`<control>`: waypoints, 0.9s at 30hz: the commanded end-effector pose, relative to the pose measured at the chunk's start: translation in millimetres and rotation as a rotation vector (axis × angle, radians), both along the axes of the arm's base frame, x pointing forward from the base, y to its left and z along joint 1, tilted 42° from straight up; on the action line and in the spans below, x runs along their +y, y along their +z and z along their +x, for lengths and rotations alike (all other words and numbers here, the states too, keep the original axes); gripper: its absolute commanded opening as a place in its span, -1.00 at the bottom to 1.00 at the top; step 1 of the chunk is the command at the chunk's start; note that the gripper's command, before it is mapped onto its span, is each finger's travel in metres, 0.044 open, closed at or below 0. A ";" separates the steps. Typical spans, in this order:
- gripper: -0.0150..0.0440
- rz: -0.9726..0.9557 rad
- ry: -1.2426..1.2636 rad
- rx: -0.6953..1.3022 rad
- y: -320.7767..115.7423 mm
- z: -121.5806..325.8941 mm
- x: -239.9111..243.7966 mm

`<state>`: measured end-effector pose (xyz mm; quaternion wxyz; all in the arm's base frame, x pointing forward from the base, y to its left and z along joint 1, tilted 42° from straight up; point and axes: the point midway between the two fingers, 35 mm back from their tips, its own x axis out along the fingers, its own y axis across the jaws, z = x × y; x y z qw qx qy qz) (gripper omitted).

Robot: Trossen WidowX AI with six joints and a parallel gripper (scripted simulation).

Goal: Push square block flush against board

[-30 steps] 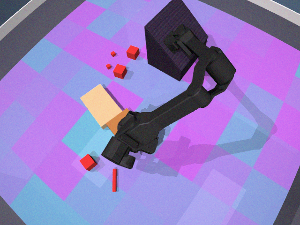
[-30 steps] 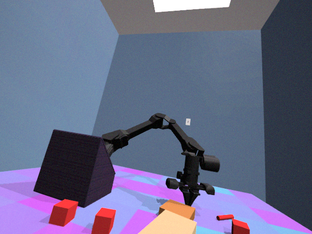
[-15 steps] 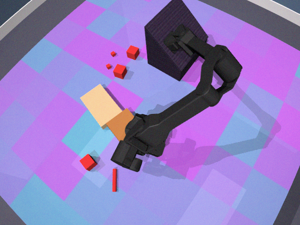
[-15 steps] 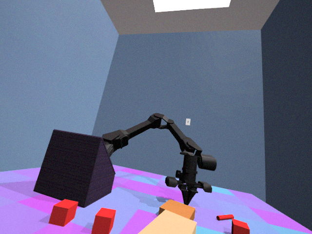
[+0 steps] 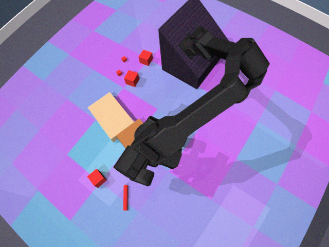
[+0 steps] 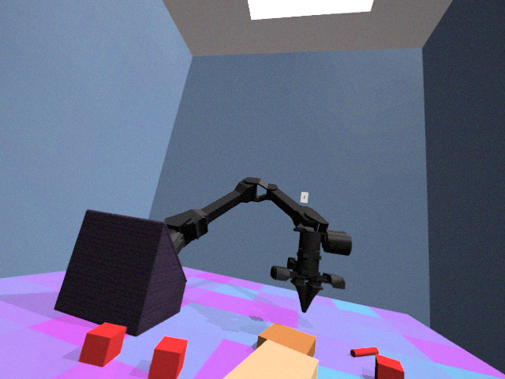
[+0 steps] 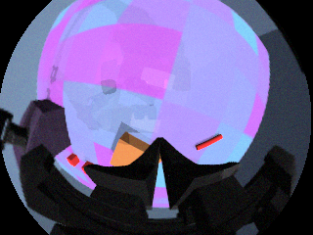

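Observation:
The tan board (image 5: pixel 110 115) (image 6: pixel 277 362) lies flat. The orange square block (image 5: pixel 128 134) (image 6: pixel 289 337) (image 7: pixel 124 153) is at the board's end nearer the arm, its side along that end with no clear gap. The block looks shifted sideways: one corner sticks out past the board's corner, and the other side sits inward of the board's edge. The arm hides part of the block in the top view. My gripper (image 6: pixel 304 310) (image 7: pixel 159 140) is shut and empty, tips down above the floor, beyond the block and apart from it. Its fingertips are hidden in the top view.
A dark wedge (image 5: pixel 172 48) (image 6: pixel 114 269) stands near the arm's base. Red cubes (image 5: pixel 145 57) (image 5: pixel 131 78) and small red cubes (image 5: pixel 124 58) (image 5: pixel 119 72) lie beyond the board. Another red cube (image 5: pixel 96 178) and a red rod (image 5: pixel 125 197) (image 6: pixel 364 351) (image 7: pixel 209 142) lie on the opposite side.

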<state>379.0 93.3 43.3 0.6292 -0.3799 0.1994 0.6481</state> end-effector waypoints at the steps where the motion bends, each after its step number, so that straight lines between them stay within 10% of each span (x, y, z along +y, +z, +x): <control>1: -0.49 0.005 -0.060 0.051 -2.8 -3.0 -3.2; 27: -0.49 0.069 -0.724 0.650 -27.5 -45.8 -30.5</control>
